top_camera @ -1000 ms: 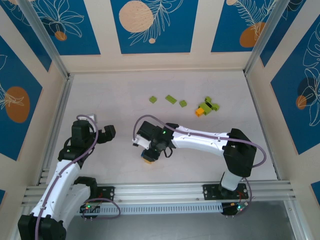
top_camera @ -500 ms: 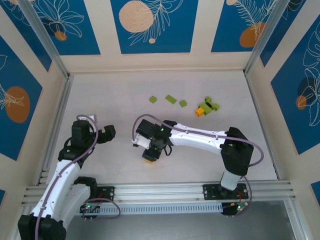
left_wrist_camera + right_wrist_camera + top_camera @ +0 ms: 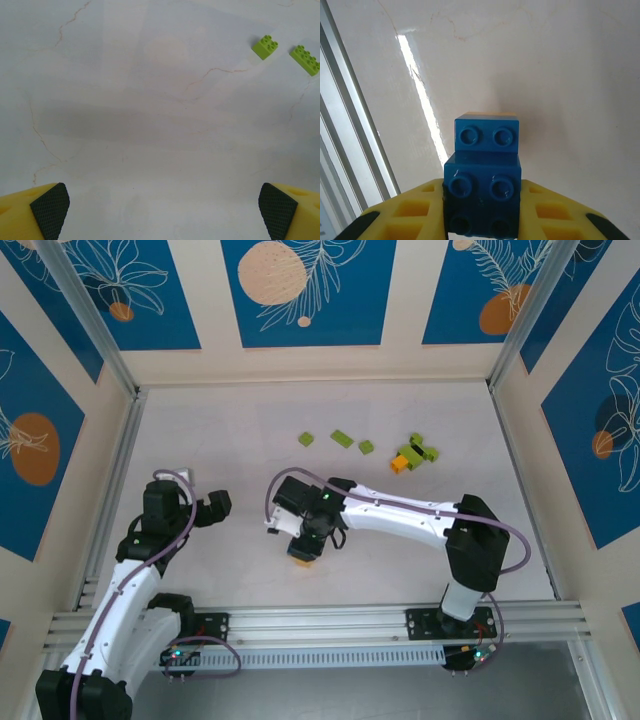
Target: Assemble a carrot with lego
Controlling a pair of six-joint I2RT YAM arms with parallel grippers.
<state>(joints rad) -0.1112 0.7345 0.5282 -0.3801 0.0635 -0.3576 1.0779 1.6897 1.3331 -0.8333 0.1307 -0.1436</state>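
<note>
Just now the right claw (image 3: 302,548) sits low over the middle of the pale, veined surface (image 3: 220,430), clamped on a stack of two blue studded plastic bricks (image 3: 487,150). In its wrist view the yellow fingers (image 3: 405,212) press the lower blue brick from both sides. The studs face the lens, and a sliver of an orange plastic brick (image 3: 487,113) shows behind the upper one. From above, that orange peeks out at the claw's 6 o'clock.

At 9 o'clock from it, well apart, the left claw (image 3: 215,505) hangs with its black-padded fingertips (image 3: 50,205) spread wide over bare surface.

Toward 12 o'clock from the right claw lie three loose lime-green studded plastic bricks, apart from one another: a small square one (image 3: 306,439), a longer one (image 3: 342,439) and another small one (image 3: 366,447). Farther round, at 1 o'clock, sits a clump of lime-green bricks (image 3: 418,450) with a small orange brick (image 3: 400,465) touching its 7 o'clock corner. The left wrist view catches two of the green bricks at its 1 o'clock.
</note>
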